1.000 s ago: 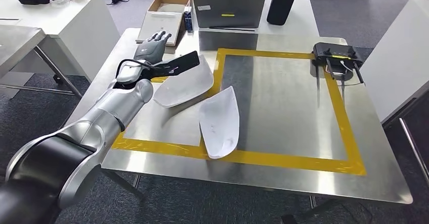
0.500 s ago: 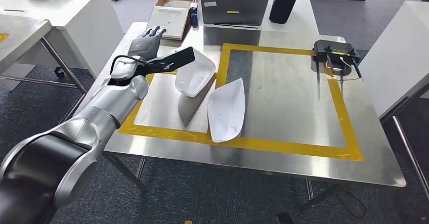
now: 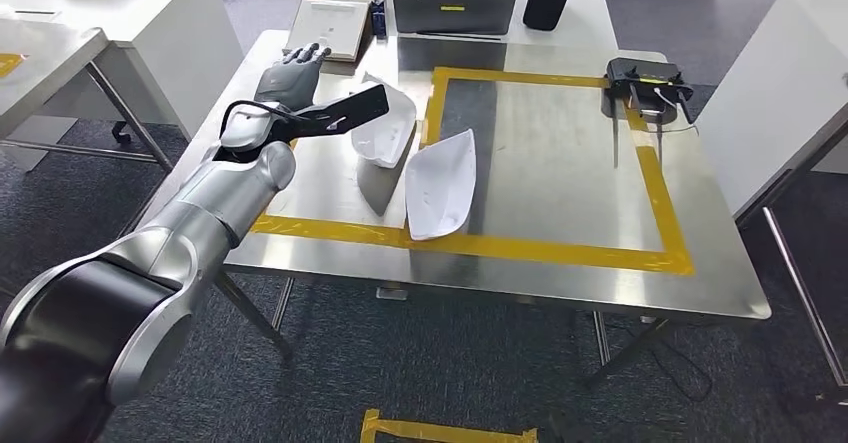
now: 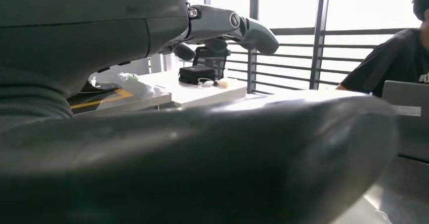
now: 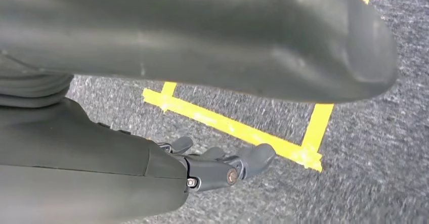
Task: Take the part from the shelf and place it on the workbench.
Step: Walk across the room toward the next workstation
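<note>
Steel counter point(image 3: 560, 193) marked with a rectangle of yellow tape point(image 3: 540, 251). Two white shell-shaped parts lie on it: one part point(image 3: 440, 185) inside the taped area by its left border with its near tip on the near strip, the second part point(image 3: 388, 128) just beside it across the left strip (tilted up on one edge). The left hand point(image 3: 290, 78) hovers over the counter's left edge, fingers point(image 3: 308, 55) spread and holding nothing. The right hand point(image 5: 222, 166) hangs above carpet, fingers loosely apart, empty. Laptop point(image 3: 455, 1) at the far edge.

Grey carpet point(image 3: 450, 363), white tables point(image 3: 150, 13)
</note>
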### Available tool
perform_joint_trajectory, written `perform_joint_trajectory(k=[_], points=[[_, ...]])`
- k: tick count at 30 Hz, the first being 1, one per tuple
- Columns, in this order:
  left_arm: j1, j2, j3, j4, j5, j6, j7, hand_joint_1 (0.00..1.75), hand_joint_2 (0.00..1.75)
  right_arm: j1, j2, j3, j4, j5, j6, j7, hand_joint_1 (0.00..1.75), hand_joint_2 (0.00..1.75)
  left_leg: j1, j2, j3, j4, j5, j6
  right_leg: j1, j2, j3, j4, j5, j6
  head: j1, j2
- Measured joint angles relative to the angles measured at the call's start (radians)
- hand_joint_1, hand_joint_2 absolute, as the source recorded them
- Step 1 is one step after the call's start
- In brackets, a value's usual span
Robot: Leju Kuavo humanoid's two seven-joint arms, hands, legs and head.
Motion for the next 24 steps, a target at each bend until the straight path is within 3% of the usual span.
perform_joint_trajectory(k=[3, 4, 5, 6, 8, 10, 12, 14, 15, 16, 18, 19, 20, 21, 22, 24], points=[[-0.005, 0.008, 0.000, 0.000, 0.000, 0.000, -0.004, 0.00, 0.00, -0.008, 0.001, 0.000, 0.000, 0.004, 0.002, 0.004, 0.00, 0.00, 0.004, -0.002, -0.046, 0.155, -0.132, -0.016, -0.003, -0.003, -0.033, -0.005, 0.034, -0.013, -0.002, 0.000], [-0.005, 0.010, 0.000, 0.001, 0.000, 0.000, -0.005, 0.00, 0.00, -0.010, 0.001, 0.000, 0.000, 0.004, 0.003, 0.005, 0.00, 0.00, 0.005, -0.002, -0.059, 0.217, -0.161, -0.020, -0.003, -0.003, -0.047, -0.005, 0.045, -0.013, -0.002, 0.000], [-0.005, 0.011, 0.000, 0.001, 0.000, 0.000, -0.005, 0.00, 0.00, -0.010, 0.001, 0.000, 0.000, 0.005, 0.004, 0.005, 0.00, 0.00, 0.006, -0.002, -0.060, 0.258, -0.169, -0.023, -0.003, -0.003, -0.061, -0.004, 0.056, -0.011, -0.002, 0.000], [-0.004, 0.012, 0.000, 0.001, 0.000, 0.000, -0.006, 0.00, 0.00, -0.010, 0.001, 0.000, 0.000, 0.005, 0.005, 0.005, 0.00, 0.00, 0.008, -0.002, -0.047, 0.268, -0.155, -0.025, -0.004, -0.004, -0.076, -0.003, 0.067, -0.009, -0.002, 0.000], [-0.005, 0.013, 0.000, 0.000, -0.002, 0.000, -0.007, 0.00, 0.00, -0.011, 0.001, 0.000, 0.000, 0.004, 0.006, 0.005, 0.00, 0.00, 0.012, -0.001, 0.030, 0.189, -0.107, -0.027, -0.006, -0.005, -0.103, 0.001, 0.088, -0.001, -0.002, 0.000], [-0.008, 0.011, 0.000, -0.005, -0.003, 0.000, -0.009, 0.00, 0.00, -0.012, 0.001, 0.000, 0.000, 0.001, 0.006, 0.005, 0.00, 0.00, 0.011, -0.004, 0.124, 0.059, -0.110, -0.021, -0.006, -0.004, -0.124, 0.007, 0.106, 0.012, -0.002, 0.000], [-0.008, 0.010, 0.000, -0.009, -0.003, 0.001, -0.009, 0.00, 0.00, -0.013, 0.001, 0.000, 0.000, -0.001, 0.006, 0.005, 0.00, 0.00, 0.006, -0.008, 0.154, -0.004, -0.129, -0.004, -0.005, -0.003, -0.132, 0.005, 0.125, 0.026, -0.001, 0.000], [-0.007, 0.009, 0.000, -0.008, -0.003, 0.000, -0.009, 0.00, 0.00, -0.011, 0.001, 0.000, 0.000, -0.002, 0.006, 0.006, 0.00, 0.00, 0.004, -0.006, 0.138, -0.010, -0.114, 0.019, -0.008, -0.002, -0.136, -0.003, 0.139, 0.039, -0.001, 0.000], [-0.007, 0.008, -0.001, -0.007, -0.003, 0.000, -0.009, 0.00, 0.00, -0.009, 0.002, 0.000, 0.000, -0.002, 0.007, 0.007, 0.00, 0.00, 0.004, -0.003, 0.131, -0.011, -0.103, 0.030, -0.010, -0.001, -0.142, 0.006, 0.124, 0.044, -0.001, 0.000], [-0.007, 0.008, -0.001, -0.007, -0.003, 0.000, -0.010, 0.00, 0.00, -0.008, 0.002, 0.000, 0.000, -0.002, 0.007, 0.008, 0.00, 0.00, 0.005, -0.001, 0.121, -0.013, -0.090, 0.039, -0.011, -0.001, -0.154, 0.034, 0.087, 0.048, 0.000, 0.000], [-0.007, 0.007, -0.001, -0.006, -0.001, 0.000, -0.015, 0.00, 0.00, -0.008, 0.002, 0.000, 0.000, -0.003, 0.007, 0.010, 0.00, 0.00, 0.005, 0.000, 0.093, -0.014, -0.063, 0.050, -0.010, -0.002, -0.187, 0.150, -0.020, 0.052, 0.002, 0.000], [-0.005, 0.007, -0.001, -0.005, 0.000, -0.001, -0.018, 0.00, 0.00, -0.009, 0.002, -0.001, 0.000, -0.004, 0.007, 0.010, 0.00, 0.00, 0.003, -0.001, 0.077, -0.013, -0.050, 0.052, -0.009, -0.001, -0.202, 0.217, -0.059, 0.053, 0.002, 0.000], [-0.003, 0.007, -0.001, -0.004, 0.002, -0.002, -0.019, 0.00, 0.00, -0.009, 0.002, -0.001, 0.000, -0.004, 0.007, 0.011, 0.00, 0.00, 0.001, -0.001, 0.061, -0.012, -0.038, 0.053, -0.008, -0.001, -0.206, 0.268, -0.075, 0.053, 0.002, 0.000], [0.000, 0.007, -0.001, -0.003, 0.002, -0.002, -0.019, 0.00, 0.00, -0.009, 0.002, -0.001, 0.000, -0.004, 0.007, 0.012, 0.00, 0.00, -0.001, -0.001, 0.046, -0.012, -0.026, 0.052, -0.006, -0.001, -0.197, 0.290, -0.069, 0.050, 0.002, 0.000], [0.003, 0.007, -0.001, -0.003, 0.003, -0.004, -0.018, 0.00, 0.00, -0.009, 0.002, -0.001, 0.000, -0.004, 0.007, 0.013, 0.00, 0.00, -0.002, -0.001, 0.031, -0.011, -0.015, 0.051, -0.003, -0.001, -0.170, 0.278, -0.048, 0.046, 0.002, 0.000], [0.007, 0.007, -0.001, -0.003, 0.003, -0.007, -0.010, 0.00, 0.00, -0.010, 0.001, -0.002, 0.000, -0.004, 0.007, 0.015, 0.00, 0.00, -0.004, -0.001, 0.007, -0.009, 0.005, 0.047, 0.004, -0.001, -0.071, 0.164, -0.018, 0.032, 0.002, 0.000]])
